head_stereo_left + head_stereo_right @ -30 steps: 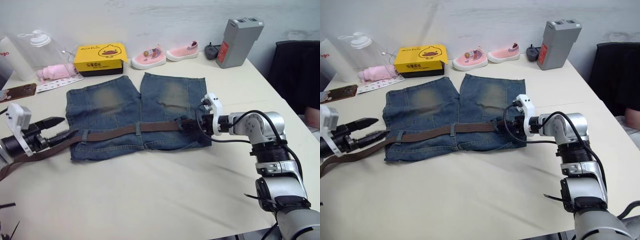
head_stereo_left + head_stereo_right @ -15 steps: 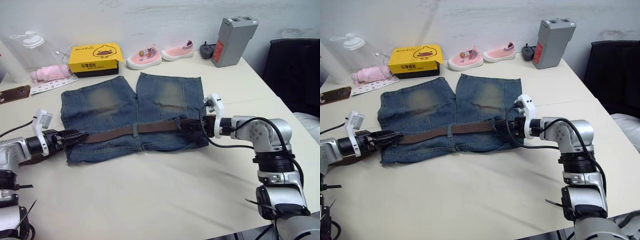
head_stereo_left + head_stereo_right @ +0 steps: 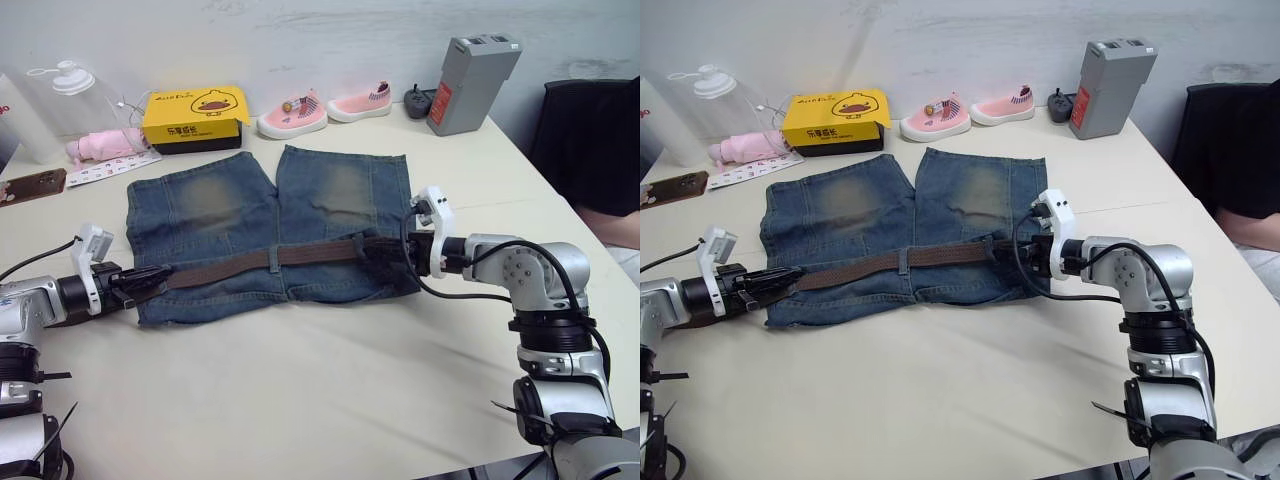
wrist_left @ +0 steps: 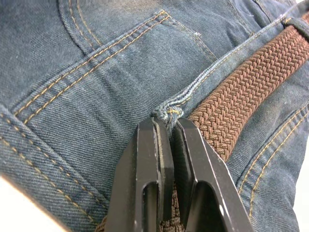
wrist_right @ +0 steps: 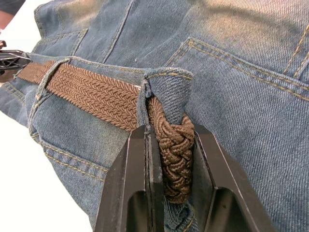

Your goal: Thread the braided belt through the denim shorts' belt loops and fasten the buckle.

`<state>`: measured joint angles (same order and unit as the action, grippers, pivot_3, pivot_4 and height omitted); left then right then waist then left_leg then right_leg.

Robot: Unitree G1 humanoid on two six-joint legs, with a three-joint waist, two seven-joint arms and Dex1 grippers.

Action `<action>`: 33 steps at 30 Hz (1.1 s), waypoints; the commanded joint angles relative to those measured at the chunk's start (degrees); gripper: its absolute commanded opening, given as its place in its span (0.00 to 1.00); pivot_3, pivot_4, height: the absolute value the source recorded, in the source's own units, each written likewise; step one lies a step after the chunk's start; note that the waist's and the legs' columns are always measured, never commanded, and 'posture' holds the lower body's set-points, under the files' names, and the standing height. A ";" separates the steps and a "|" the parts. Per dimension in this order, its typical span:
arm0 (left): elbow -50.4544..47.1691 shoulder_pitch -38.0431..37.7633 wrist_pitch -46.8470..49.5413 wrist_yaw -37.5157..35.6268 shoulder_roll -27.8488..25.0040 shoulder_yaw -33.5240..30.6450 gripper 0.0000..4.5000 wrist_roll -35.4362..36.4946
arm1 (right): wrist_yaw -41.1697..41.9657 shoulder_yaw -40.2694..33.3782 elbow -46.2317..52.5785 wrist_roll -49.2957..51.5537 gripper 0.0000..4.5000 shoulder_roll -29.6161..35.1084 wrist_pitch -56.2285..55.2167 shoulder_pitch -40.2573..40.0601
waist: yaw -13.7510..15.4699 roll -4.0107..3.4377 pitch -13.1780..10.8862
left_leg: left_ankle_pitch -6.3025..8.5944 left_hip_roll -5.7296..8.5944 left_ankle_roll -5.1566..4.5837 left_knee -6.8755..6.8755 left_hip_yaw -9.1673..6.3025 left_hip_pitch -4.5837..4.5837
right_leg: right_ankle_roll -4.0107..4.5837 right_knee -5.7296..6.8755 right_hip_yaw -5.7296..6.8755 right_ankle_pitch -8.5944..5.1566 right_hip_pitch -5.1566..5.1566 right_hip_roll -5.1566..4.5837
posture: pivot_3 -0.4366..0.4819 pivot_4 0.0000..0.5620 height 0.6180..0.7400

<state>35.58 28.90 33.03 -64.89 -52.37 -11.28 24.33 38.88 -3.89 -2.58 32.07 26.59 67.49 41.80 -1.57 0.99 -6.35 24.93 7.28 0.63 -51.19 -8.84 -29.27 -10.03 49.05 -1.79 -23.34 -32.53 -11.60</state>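
Note:
The denim shorts (image 3: 210,205) lie flat on the table, waistband toward me. The braided belt (image 3: 250,262) runs along the waistband under a belt loop (image 3: 273,258) at the middle. At the waistband's left end my left gripper (image 3: 158,276) is shut, its tips pinching the edge of a belt loop (image 4: 169,112) right beside the belt (image 4: 241,92). My right gripper (image 3: 385,252) is at the right end, shut on the belt (image 5: 176,145) together with a fold of denim (image 5: 166,84). The buckle is hidden.
Along the table's far edge stand a clear bottle (image 3: 65,95), a yellow box (image 3: 193,112), two pink shoes (image 3: 295,115) and a grey upright box (image 3: 473,82). A phone (image 3: 30,187) lies at far left. A black chair (image 3: 590,130) stands beside the table's right edge.
My left gripper has come in from the left to the waistband's left end and closed its fingers there. The belt's loose tail still trails off left. The right gripper keeps its hold.

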 commanded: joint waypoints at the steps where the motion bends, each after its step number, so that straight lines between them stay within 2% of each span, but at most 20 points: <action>1: 3.83 5.74 -3.70 2.42 1.10 -0.95 0.00 -1.53 | -1.71 -0.86 -4.80 -3.34 0.09 -0.43 -8.65 4.16 | 0.08 0.01 0.01 | -0.02 0.02 -0.01 -0.04 0.00 -0.01 | -0.02 0.01 0.02 0.01 0.01 0.00 | 0.48 0.27 0.15; 5: 10.21 14.10 -11.54 8.22 3.59 -2.96 0.00 -3.24 | -0.38 -1.21 -9.93 -5.62 0.09 -0.31 -18.15 6.72 | 0.16 0.12 0.06 | -0.10 0.07 0.00 -0.13 -0.01 -0.08 | -0.09 0.03 0.03 0.06 0.00 -0.03 | 0.48 0.27 0.15; 8: 2.81 12.31 -11.91 4.60 3.61 -6.81 0.00 1.46 | 5.00 -3.56 -2.19 -1.20 0.09 1.32 -20.47 3.33 | -0.21 0.15 0.09 | -0.08 0.06 -0.02 -0.07 -0.03 -0.08 | -0.10 0.14 0.02 0.06 -0.05 -0.03 | 0.48 0.27 0.15; 12: -20.49 -1.69 -4.81 2.20 3.53 -14.75 0.00 11.08 | 12.20 -8.63 12.98 9.19 0.09 5.89 -16.64 -6.14 | -1.02 0.14 0.09 | 0.06 0.06 -0.26 0.03 -0.03 -0.02 | -0.04 0.34 -0.01 0.09 -0.10 0.00 | 0.48 0.27 0.15; 14: -30.87 -10.63 -3.16 2.45 3.73 -17.77 0.00 12.85 | 16.69 -8.99 20.01 11.32 0.09 9.95 -17.01 -12.87 | -1.35 0.15 0.10 | 0.10 0.06 -0.34 0.06 -0.05 0.01 | 0.06 0.30 -0.01 0.15 -0.06 0.01 | 0.48 0.27 0.15; 17: -43.61 -28.97 -11.87 2.32 5.63 -19.54 0.00 5.99 | 19.76 -6.39 27.56 5.67 0.09 16.00 -23.67 -24.79 | -1.32 0.02 0.17 | 0.24 0.04 -0.51 0.21 -0.03 0.14 | 0.12 -0.31 0.00 0.19 0.17 0.00 | 0.48 0.27 0.15; 19: -46.37 -36.82 -19.32 3.34 7.09 -19.70 0.00 0.80 | 19.87 -3.13 29.37 0.01 0.09 19.56 -27.95 -30.26 | -0.77 -0.04 0.16 | 0.29 0.05 -0.51 0.17 0.11 0.16 | 0.12 -0.63 -0.02 0.18 0.28 -0.05 | 0.48 0.27 0.15; 22: -45.77 -42.24 -35.15 6.83 9.54 -19.15 0.00 -8.04 | 19.17 -0.65 29.85 -5.51 0.09 22.02 -33.90 -34.60 | 0.74 -0.01 0.09 | 0.25 -0.08 -0.53 -0.13 0.71 0.12 | -0.03 -0.90 0.04 0.23 0.38 -0.27 | 0.48 0.27 0.15; 24: -44.69 -43.24 -41.31 9.70 11.17 -19.12 0.00 -11.30 | 19.19 -0.16 29.74 -7.89 0.09 22.92 -37.03 -36.34 | 1.91 -0.14 -0.01 | 0.24 -0.10 -0.77 -0.30 0.76 0.00 | 0.36 -0.94 0.05 0.21 0.38 -0.31 | 0.48 0.27 0.15; 26: -43.70 -44.25 -45.81 10.51 11.64 -18.60 0.20 -13.04 | 20.25 0.47 29.34 -10.26 0.09 24.36 -40.71 -37.88 | 3.20 -0.30 -0.11 | 0.28 -0.10 -0.89 -0.49 0.86 0.04 | 0.44 -0.94 0.08 0.26 0.61 -0.40 | 0.48 0.27 0.15; 28: -42.97 -46.64 -48.92 9.37 11.22 -17.82 0.34 -13.77 | 21.29 0.29 28.67 -10.83 0.32 25.31 -42.89 -38.74 | 4.05 -0.36 -0.13 | 0.36 -0.08 -1.04 -0.65 0.89 0.01 | 0.46 -0.92 0.26 0.23 0.72 -0.52 | 0.48 0.27 0.15; 29: -42.55 -47.85 -49.96 8.85 10.84 -17.54 0.44 -13.93 | 22.25 0.23 28.51 -10.90 0.40 26.22 -43.54 -39.34 | 4.34 -0.35 -0.13 | 0.46 -0.07 -1.14 -0.72 0.91 0.00 | 0.53 -0.88 0.27 0.19 0.72 -0.52 | 0.48 0.27 0.15; 33: -42.31 -54.03 -47.45 3.29 7.25 -18.40 0.84 -10.70 | 26.99 -0.16 26.43 -13.47 0.82 31.06 -48.76 -41.72 | 4.64 -0.34 -0.12 | 0.60 0.00 -1.14 -0.91 0.90 -0.02 | 0.49 -0.64 0.38 0.19 0.67 -0.57 | 0.48 0.27 0.15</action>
<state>-6.16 -23.39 -15.37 -58.82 -43.26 -28.52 12.33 63.66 -2.66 23.90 19.39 56.13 21.42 0.40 3.07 0.65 -6.47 25.57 7.28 -0.49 -52.11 -7.93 -29.30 -9.57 48.43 -1.29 -23.16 -31.86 -12.24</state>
